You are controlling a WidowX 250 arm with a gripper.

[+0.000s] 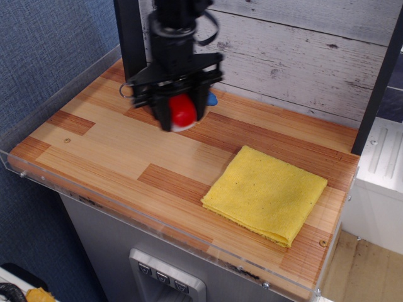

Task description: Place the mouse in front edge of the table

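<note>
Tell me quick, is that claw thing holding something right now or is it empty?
Gripper: closed on the mouse, the red-topped toy, held up above the table.

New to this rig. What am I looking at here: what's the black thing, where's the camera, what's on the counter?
There is one picture of this moment, taken by a fixed camera that looks down at the counter from its front, at an angle. The black thing is a robot arm; at its lower end is the gripper, a two-fingered clamp. It is shut on the mouse, a small toy with a red top and a white base, held in the air above the table. The table is a wooden countertop with a clear plastic rim. A folded yellow cloth lies on its right side. A blue handle shows just behind the gripper; what it belongs to is hidden.
</note>
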